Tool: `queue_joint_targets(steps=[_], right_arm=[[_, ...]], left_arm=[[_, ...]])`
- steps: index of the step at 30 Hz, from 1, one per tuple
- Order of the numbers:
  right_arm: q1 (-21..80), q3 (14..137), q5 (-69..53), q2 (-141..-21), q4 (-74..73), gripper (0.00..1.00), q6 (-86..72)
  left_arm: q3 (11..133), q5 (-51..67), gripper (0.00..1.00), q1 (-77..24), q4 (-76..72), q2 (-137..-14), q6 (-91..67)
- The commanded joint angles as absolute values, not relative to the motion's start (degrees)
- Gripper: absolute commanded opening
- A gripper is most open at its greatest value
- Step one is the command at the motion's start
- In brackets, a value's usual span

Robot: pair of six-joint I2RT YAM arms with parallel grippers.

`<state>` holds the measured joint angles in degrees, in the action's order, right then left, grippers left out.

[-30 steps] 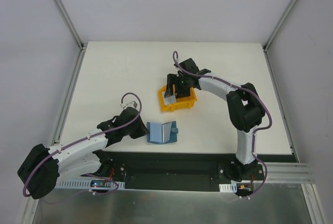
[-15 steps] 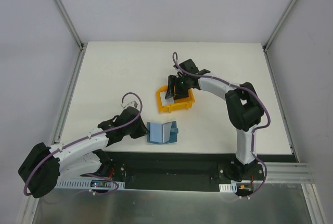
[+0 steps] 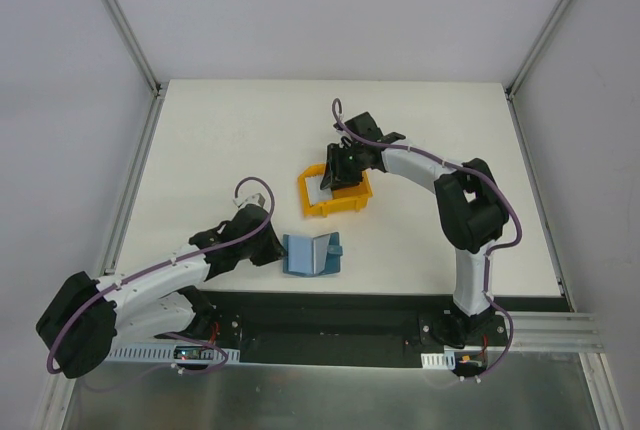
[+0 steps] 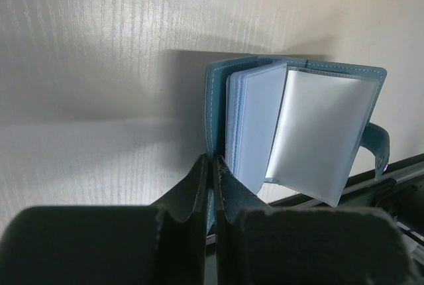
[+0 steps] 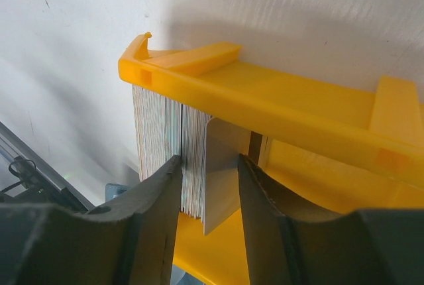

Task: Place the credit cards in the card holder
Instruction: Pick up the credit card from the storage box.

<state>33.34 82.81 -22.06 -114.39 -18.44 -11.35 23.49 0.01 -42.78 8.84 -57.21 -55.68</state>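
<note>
The teal-blue card holder [image 3: 312,254] lies open near the table's front edge, its clear pockets fanned up [image 4: 298,132]. My left gripper [image 3: 272,248] is shut on its left cover edge, as the left wrist view [image 4: 213,166] shows. The pale credit cards [image 3: 318,188] stand packed on edge in a yellow bin [image 3: 347,202]. My right gripper [image 3: 340,168] reaches down into the bin. In the right wrist view it [image 5: 209,166] is partly open. Its jaws straddle the end of the card stack [image 5: 159,146] and one loose card [image 5: 222,179] that leans across the gap.
The yellow bin's wall [image 5: 291,106] runs just behind the right fingers. The table's front edge and a black rail lie just below the card holder [image 4: 391,172]. Grey walls enclose the white table [image 3: 200,140] on three sides.
The yellow bin has slid a little left, and my right gripper has partly closed inside it. The left gripper and the card holder have not moved.
</note>
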Motion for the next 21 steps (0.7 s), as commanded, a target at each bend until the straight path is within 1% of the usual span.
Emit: queue_joint_targets(steps=[1, 12, 21], right_arm=[[33.49, 83.85, -23.73, -111.01, -18.9, 0.4, -11.69], [33.49, 83.85, -23.99, -110.74, -19.25, 0.23, -11.69], [33.22, 83.67, -22.86, -109.25, -19.95, 0.17, -11.08]], left_arm=[[25.49, 1.93, 0.0, -43.15, 8.52, -57.92, -54.49], [25.31, 2.11, 0.0, -43.15, 8.17, -58.27, -54.49], [25.14, 2.02, 0.0, -43.15, 8.17, -58.18, -54.32]])
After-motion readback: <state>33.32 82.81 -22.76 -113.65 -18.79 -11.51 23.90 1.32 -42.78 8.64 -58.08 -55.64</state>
